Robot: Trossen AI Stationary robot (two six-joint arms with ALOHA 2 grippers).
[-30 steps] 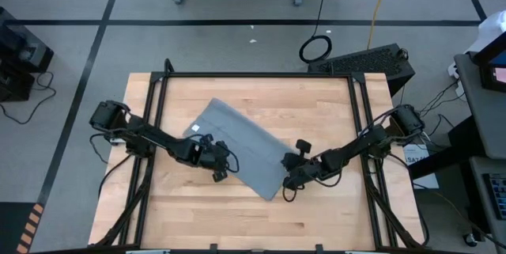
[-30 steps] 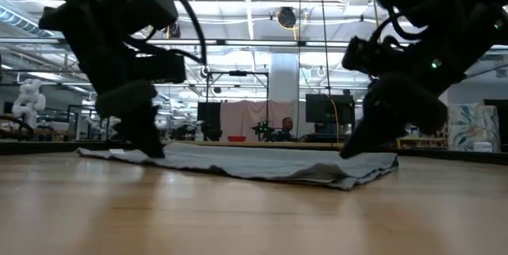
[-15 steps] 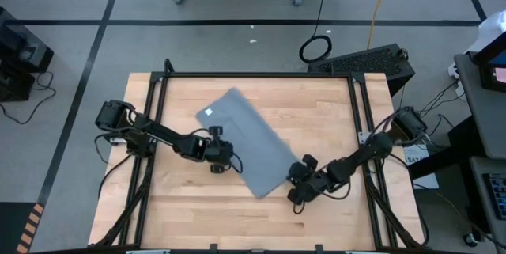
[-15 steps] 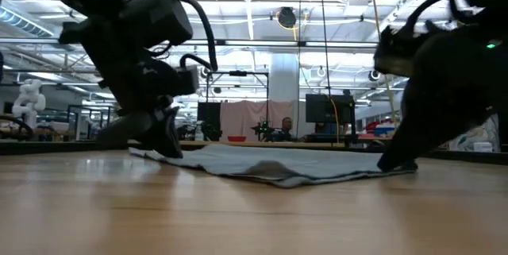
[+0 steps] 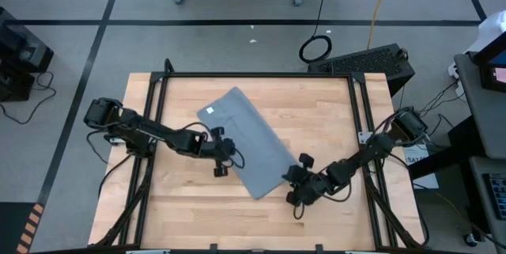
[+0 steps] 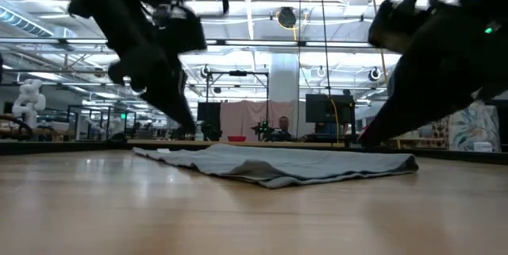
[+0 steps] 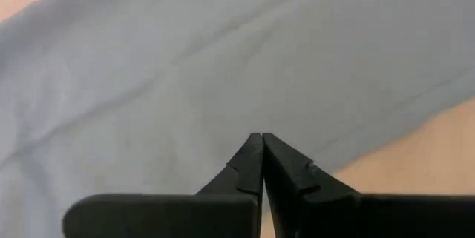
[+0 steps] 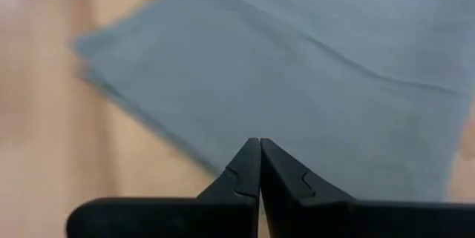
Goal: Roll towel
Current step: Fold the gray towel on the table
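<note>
The grey-blue towel (image 5: 249, 139) lies flat and slanted on the wooden table (image 5: 316, 104), with a small white label (image 5: 209, 111) near its far left corner. It also shows in the low view (image 6: 278, 164). My left gripper (image 5: 220, 161) is shut, just off the towel's left long edge, and in the low view (image 6: 189, 128) it is raised above the cloth. My right gripper (image 5: 291, 191) is shut beside the towel's near right corner, just above it in the low view (image 6: 365, 138). Both wrist views show shut fingers over the towel (image 7: 223, 60) (image 8: 312, 82).
Black frame rails (image 5: 261, 74) run along the table's edges. Bare wood lies to the right of the towel (image 5: 332, 119) and along the near edge (image 5: 237, 222). A black box sits beyond the far right corner.
Both grippers, which had been pressed down on the towel's two sides, slid and turned it so that its far end swung toward the table's far right. Both have then risen off the cloth. The towel stays flat.
</note>
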